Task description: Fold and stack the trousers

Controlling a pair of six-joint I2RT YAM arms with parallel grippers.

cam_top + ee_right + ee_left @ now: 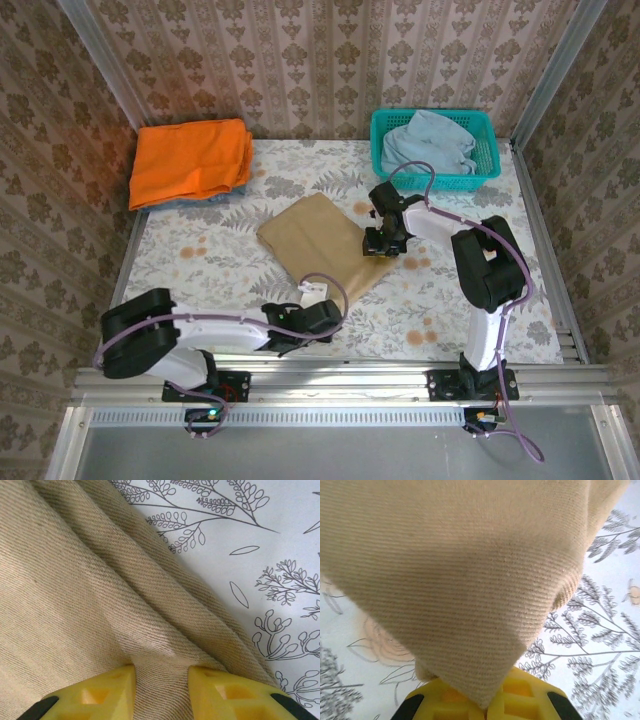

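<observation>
The tan trousers (312, 240) lie folded into a slanted rectangle in the middle of the floral table. My left gripper (322, 312) sits at their near corner, shut on that corner, and the cloth (470, 580) rises out of its yellow fingers (525, 700). At the cloth's right edge, my right gripper (382, 240) is part open around a thick fold of the trousers (100, 595), which bunches between its yellow fingers (107, 690).
A folded orange garment (190, 160) lies at the back left on a pale blue one. At the back right, a teal basket (486, 150) holds pale blue cloth (428, 142). Metal rails bound the table. Bare floral tabletop (200, 260) lies left of the trousers.
</observation>
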